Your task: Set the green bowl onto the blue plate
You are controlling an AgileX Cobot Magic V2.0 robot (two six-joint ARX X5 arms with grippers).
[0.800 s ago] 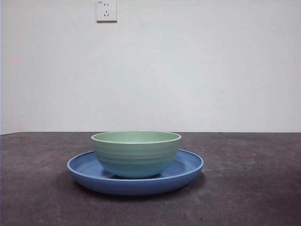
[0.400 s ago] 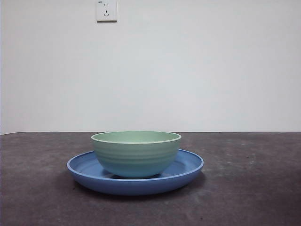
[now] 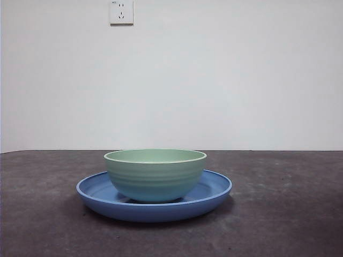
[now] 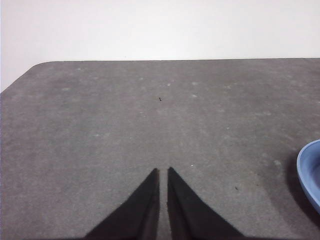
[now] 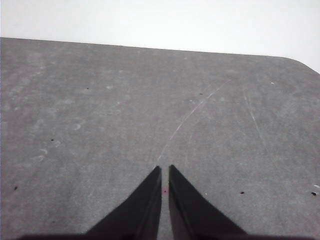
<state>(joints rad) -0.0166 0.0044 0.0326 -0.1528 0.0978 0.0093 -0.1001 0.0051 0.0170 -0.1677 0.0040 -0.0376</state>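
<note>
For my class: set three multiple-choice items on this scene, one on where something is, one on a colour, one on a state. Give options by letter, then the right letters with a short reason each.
1. Where is the bowl?
A. On the plate
B. Beside the plate on the table
C. Held in a gripper

2. What colour is the plate?
A. Red
B. Blue
C. White

3. How do the left gripper's jaws stand?
A. Wide apart
B. Clamped on the bowl
C. Shut, holding nothing

Answers:
1. A: in the front view the bowl sits upright inside the rim of the plate.
2. B: the plate shows glossy blue, while the bowl is pale green.
3. C: in its wrist view the left gripper has its jaws nearly touching over bare table; the right gripper looks the same.
</note>
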